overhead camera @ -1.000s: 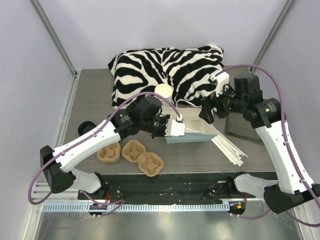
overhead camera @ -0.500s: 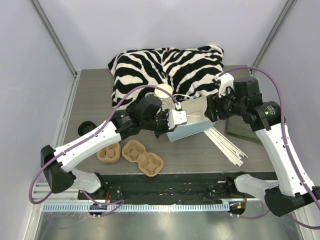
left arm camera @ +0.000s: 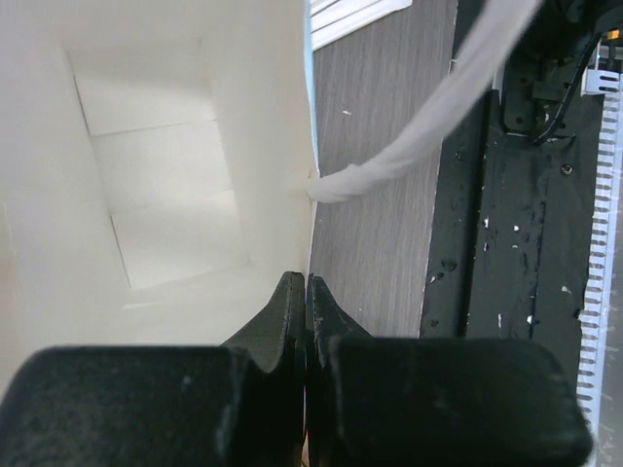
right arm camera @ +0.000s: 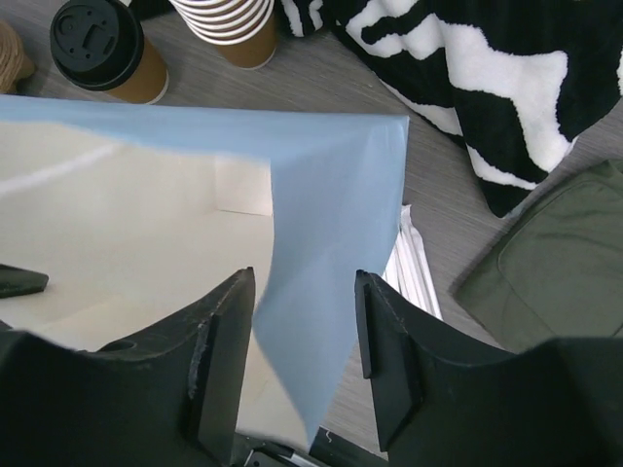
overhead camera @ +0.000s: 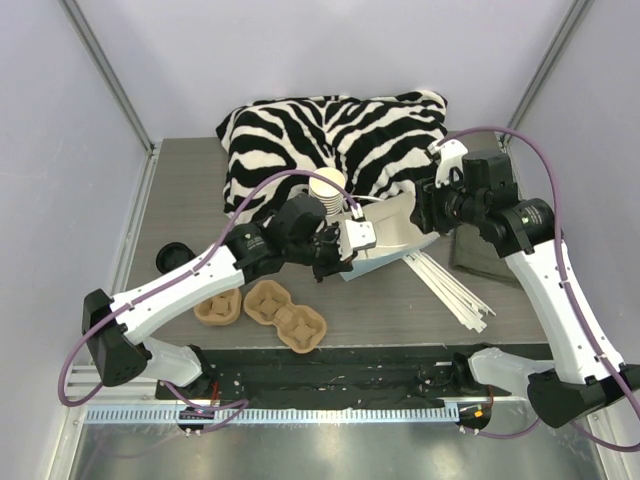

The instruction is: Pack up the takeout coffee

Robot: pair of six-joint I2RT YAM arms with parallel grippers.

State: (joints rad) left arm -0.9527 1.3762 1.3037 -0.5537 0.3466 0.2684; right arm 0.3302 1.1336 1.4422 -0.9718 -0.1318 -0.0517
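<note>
While your left gripper (left arm camera: 307,292) is pressed fully together on the white wall of the paper bag (right arm camera: 146,224), your right gripper (right arm camera: 305,282) stands about half apart. The bag's light blue folded corner sits between its two fingers. Whether these fingers already press on the fold, I cannot tell.

The bag is held between the two arms above the grey table (left arm camera: 380,146), and its mouth is turned toward the right wrist camera, so you see the white inside. A twisted white paper handle (left arm camera: 409,156) comes out from the bag's wall.

The takeout coffee (right arm camera: 102,49), a brown cup with a black lid, stands upright on the table beyond the bag, near the stack of lidless cups (right arm camera: 234,24) and apart from both grippers.

The zebra cloth (overhead camera: 340,135) lies at the back of the table. The white sticks (overhead camera: 455,295) lie just beside the bag, and the pulp cup carriers (overhead camera: 285,312) lie below the left arm.
</note>
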